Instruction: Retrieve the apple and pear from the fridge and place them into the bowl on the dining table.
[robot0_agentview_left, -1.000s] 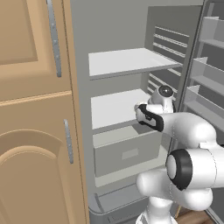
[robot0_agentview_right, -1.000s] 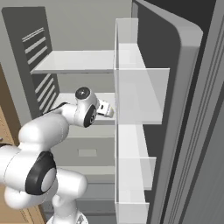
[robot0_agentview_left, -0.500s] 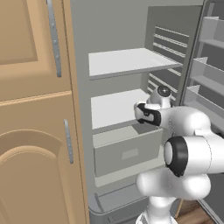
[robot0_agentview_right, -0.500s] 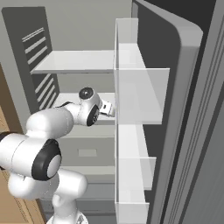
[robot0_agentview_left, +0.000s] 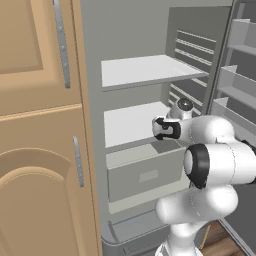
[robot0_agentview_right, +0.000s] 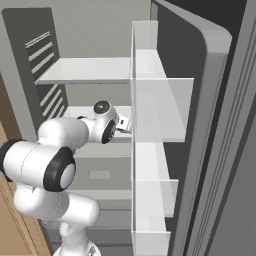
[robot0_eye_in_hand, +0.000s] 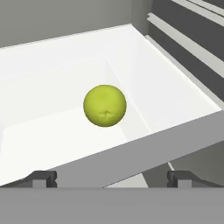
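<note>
Currently the arm is bent at the elbow and reached forward into the open fridge (robot0_agentview_left: 135, 30), with the hand held level just above the lower white shelf (robot0_agentview_left: 131, 122). The gripper (robot0_agentview_left: 161, 128) is seen in the left base view as a dark block at the end of a white wrist, pointed toward the shelf's front edge. In the hand view, the two dark fingertips (robot0_eye_in_hand: 41, 178) are set far apart at the bottom corners, so the jaws are recorded as fully spread, with nothing held between them.

A round yellow-green fruit (robot0_eye_in_hand: 105, 105), smooth-skinned with a small dimple, is noted on the white shelf, ahead of the fingertips and apart from them. Whether it is the apple or the pear cannot be told from its shape.

At left, a tan wooden cabinet (robot0_agentview_left: 35, 150) with arched panels and metal bar handles is noted beside the fridge. The interior walls are flat matte grey; the shelves are thin, flat and white. A boxy grey drawer (robot0_agentview_left: 145, 172) sits under the lower shelf. At right, translucent door bins (robot0_agentview_right: 155, 110) are seen on the open door.
</note>
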